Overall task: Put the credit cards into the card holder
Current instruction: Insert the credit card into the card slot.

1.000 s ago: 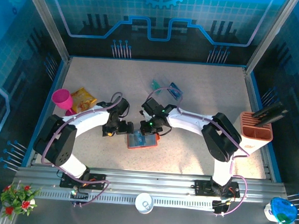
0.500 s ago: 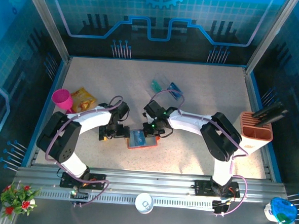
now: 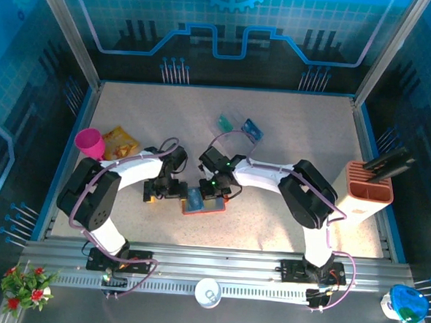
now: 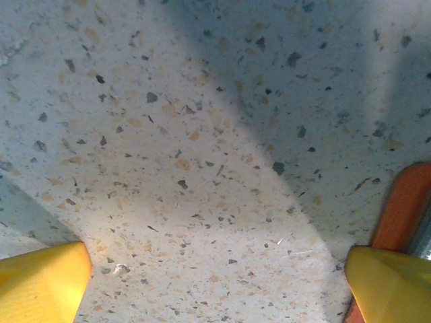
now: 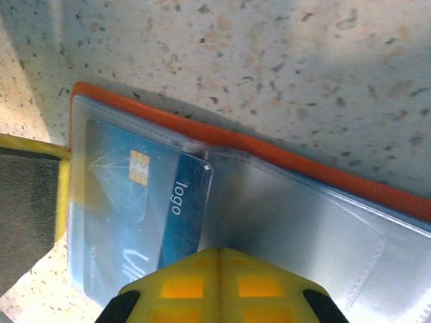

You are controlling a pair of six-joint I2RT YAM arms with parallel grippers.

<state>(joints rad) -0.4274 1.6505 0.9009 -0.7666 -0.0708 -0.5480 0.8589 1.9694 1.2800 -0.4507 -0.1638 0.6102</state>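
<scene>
Both arms bend inward over the orange card holder, mid-table.
Top view: the wrists hide much of it; two credit cards lie farther off. Left wrist view: left gripper spread wide over bare table, the holder's edge cut off. Right wrist view: right gripper pinched closed over a blue card in the holder's clear pocket.

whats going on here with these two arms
The right gripper, shut, has its tip down over a blue credit card in the clear pocket of the open orange card holder. The left gripper hangs open beside the holder's edge, holding nothing. A teal card and another blue card lie farther back on the table.
</scene>
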